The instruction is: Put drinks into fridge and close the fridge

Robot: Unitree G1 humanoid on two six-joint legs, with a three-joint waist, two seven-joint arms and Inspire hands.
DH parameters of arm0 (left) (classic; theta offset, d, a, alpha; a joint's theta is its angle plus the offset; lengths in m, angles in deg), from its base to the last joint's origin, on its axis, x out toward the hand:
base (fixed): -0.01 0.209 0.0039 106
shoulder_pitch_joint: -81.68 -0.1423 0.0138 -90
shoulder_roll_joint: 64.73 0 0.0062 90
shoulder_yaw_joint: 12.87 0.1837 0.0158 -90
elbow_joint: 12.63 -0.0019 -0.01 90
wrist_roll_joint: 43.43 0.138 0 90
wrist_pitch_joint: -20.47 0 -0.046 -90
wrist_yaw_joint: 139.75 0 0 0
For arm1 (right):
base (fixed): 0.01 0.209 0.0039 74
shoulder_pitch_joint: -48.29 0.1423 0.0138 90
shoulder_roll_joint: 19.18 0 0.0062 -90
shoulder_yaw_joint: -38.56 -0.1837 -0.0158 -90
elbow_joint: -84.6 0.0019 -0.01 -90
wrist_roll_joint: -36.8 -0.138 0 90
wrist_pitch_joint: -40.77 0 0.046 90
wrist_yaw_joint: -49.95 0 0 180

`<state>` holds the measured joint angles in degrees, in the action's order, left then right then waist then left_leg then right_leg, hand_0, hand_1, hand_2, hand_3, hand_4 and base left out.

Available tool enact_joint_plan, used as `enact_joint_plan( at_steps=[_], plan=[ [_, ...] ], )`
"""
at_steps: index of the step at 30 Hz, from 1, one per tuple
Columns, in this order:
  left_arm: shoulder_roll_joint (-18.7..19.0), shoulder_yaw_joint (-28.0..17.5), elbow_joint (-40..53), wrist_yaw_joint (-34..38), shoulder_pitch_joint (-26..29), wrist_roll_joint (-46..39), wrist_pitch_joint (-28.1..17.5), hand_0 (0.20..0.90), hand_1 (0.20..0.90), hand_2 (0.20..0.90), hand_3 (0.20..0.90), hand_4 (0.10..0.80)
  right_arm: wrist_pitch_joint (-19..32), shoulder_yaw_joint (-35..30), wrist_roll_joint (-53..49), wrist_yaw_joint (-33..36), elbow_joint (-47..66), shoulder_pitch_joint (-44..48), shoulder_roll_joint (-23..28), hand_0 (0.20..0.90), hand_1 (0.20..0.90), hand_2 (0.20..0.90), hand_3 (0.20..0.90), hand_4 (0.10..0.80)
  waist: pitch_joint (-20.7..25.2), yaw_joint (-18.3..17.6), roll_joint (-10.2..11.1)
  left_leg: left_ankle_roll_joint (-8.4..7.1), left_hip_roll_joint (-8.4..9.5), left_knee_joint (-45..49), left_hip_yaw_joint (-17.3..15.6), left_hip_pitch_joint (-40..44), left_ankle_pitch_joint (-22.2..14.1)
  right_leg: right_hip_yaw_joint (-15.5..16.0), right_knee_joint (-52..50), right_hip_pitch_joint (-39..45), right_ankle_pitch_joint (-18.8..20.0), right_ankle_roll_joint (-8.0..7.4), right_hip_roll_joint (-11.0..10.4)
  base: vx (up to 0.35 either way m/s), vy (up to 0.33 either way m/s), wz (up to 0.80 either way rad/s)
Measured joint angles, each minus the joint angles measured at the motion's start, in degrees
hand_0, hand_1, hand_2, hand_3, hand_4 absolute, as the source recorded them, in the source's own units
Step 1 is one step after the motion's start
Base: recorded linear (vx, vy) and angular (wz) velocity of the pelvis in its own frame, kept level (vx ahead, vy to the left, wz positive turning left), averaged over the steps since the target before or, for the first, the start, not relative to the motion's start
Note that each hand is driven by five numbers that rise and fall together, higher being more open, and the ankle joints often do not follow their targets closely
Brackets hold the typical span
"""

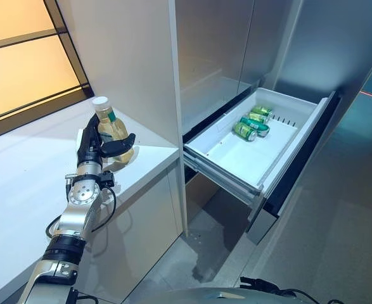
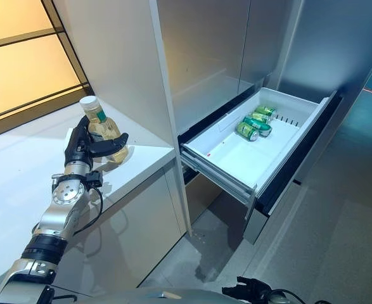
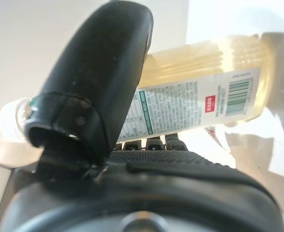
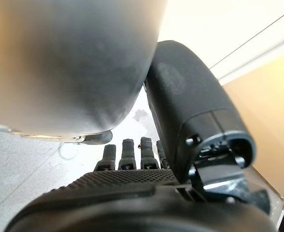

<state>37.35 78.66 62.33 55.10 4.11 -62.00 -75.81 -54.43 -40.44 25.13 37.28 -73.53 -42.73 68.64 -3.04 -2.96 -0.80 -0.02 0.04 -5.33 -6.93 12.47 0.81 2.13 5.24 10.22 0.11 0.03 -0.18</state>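
Observation:
A clear bottle point(image 1: 111, 128) of pale yellow drink with a white cap stands on the white counter point(image 1: 21, 171), next to the tall white panel. My left hand point(image 1: 89, 149) is open around it: the thumb point(image 3: 98, 82) crosses the front of the bottle point(image 3: 204, 82) and the fingers lie behind it. The fridge drawer point(image 1: 227, 170) is pulled out to the right, with green cans point(image 1: 252, 123) lying at its far end. My right hand point(image 4: 132, 188) is open and empty, with its fingers straight.
The tall white panel point(image 1: 141, 57) stands between the counter and the fridge. The drawer's dark front point(image 1: 300, 168) juts into the grey floor space. The near part of the drawer's white bottom point(image 1: 246, 155) is bare.

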Motion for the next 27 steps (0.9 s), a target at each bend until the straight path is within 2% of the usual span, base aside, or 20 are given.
enact_joint_plan(
  at_steps=[5, 6, 7, 13, 27],
  plan=[
    [0.0, 0.0, 0.0, 1.2, 0.0, -2.0, -0.4, 0.9, 0.9, 0.9, 0.9, 0.8, 0.0, 0.0, 0.0, 0.0, 0.1, 0.1, -0.2, 0.9, 0.9, 0.9, 0.9, 0.8, -0.2, -0.3, 0.4, 0.0, 0.0, 0.0, 0.0, 0.0, 0.0, 0.0, 0.0, 0.0, 0.0, 0.0, 0.0, 0.0, 0.0, 0.0],
    [0.0, 0.0, 0.0, 1.6, 0.0, -2.3, -0.8, 0.869, 0.869, 0.869, 0.864, 0.764, 0.0, 0.0, 0.0, 0.0, 0.1, 0.1, -0.3, 0.9, 0.9, 0.9, 0.9, 0.8, -0.3, -0.3, 0.5, 0.0, -0.01, 0.0, 0.0, 0.0, 0.0, 0.0, 0.0, 0.0, 0.0, 0.01, 0.0, 0.0, 0.0, 0.0],
    [0.0, 0.0, 0.0, 2.0, 0.0, -2.6, -1.6, 0.9, 0.9, 0.9, 0.9, 0.8, 0.0, 0.0, 0.0, 0.0, 0.2, 0.1, -0.4, 0.9, 0.9, 0.9, 0.9, 0.8, -0.4, -0.3, 0.6, 0.0, -0.01, 0.0, 0.0, 0.0, 0.0, 0.0, 0.0, 0.0, 0.0, 0.01, 0.0, 0.0, 0.0, 0.0],
    [-0.2, 0.0, 0.1, 4.3, 0.0, -2.8, -5.3, 0.9, 0.9, 0.9, 0.9, 0.8, 0.0, 0.0, 0.0, 0.0, 0.3, 0.0, -0.5, 0.9, 0.9, 0.9, 0.9, 0.8, -0.3, -0.4, 0.8, 0.02, 0.02, 0.0, 0.0, 0.0, 0.0, -0.1, 0.0, -0.1, 0.0, 0.02, 0.0, 0.0, 0.0, 0.0],
    [-0.7, 0.0, 0.1, 5.6, 0.0, -2.7, -5.7, 0.9, 0.9, 0.9, 0.9, 0.8, 0.0, 0.0, 0.1, 0.1, 0.3, 0.0, -0.5, 0.9, 0.9, 0.9, 0.9, 0.8, -0.3, -0.4, 0.8, 0.02, 0.02, 0.0, 0.0, 0.0, 0.0, -0.2, 0.0, 0.0, 0.1, 0.02, 0.0, 0.0, 0.0, 0.0]
  ],
)
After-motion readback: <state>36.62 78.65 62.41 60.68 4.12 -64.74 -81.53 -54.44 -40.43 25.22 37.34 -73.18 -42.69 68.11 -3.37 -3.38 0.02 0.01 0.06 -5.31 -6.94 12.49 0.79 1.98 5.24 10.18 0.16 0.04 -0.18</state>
